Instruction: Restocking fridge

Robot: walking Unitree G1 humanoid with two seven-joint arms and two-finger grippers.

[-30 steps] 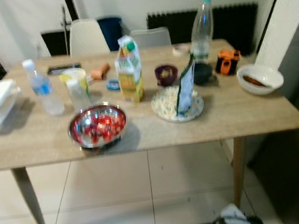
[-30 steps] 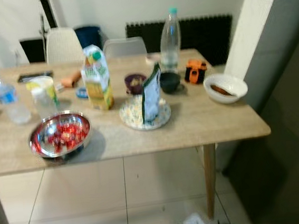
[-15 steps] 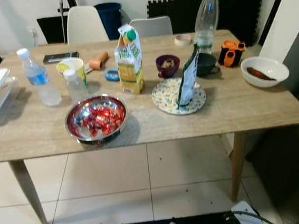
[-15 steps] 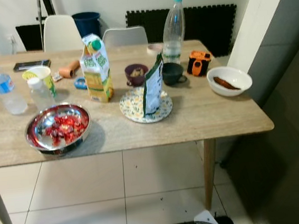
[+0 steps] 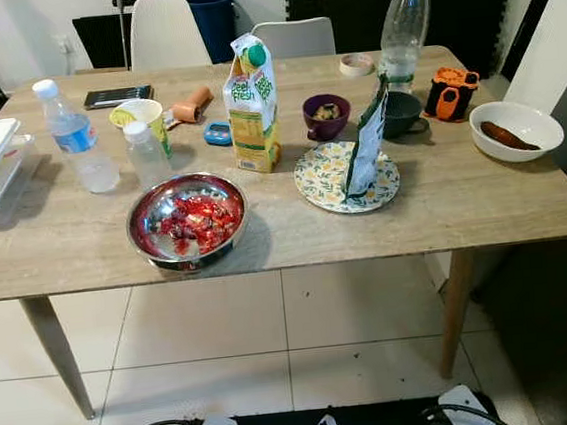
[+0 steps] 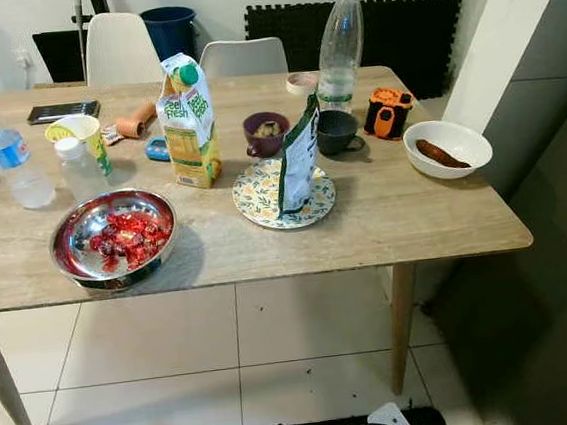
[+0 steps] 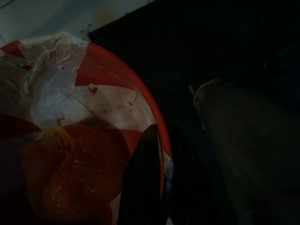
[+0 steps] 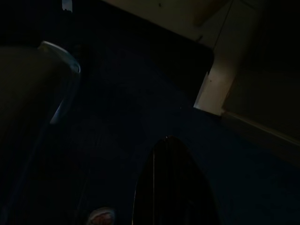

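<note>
Juice carton [image 5: 251,103] stood upright, upper centre of frame on table [image 5: 445,219], well ahead of both low-hanging arms, neither clearly nearer; left gripper [image 7: 140,187] & right gripper [image 8: 171,183] spread unreadable.

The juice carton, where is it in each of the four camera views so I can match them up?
Left eye view: juice carton stands upright on the table, just behind the steel bowl.
Right eye view: same carton, left of centre, again behind the bowl.
Left wrist view: not in it.
Right wrist view: not in it.
Shared landmark in the eye views: the patterned plate with the green pouch standing on it, to the carton's right.
</note>
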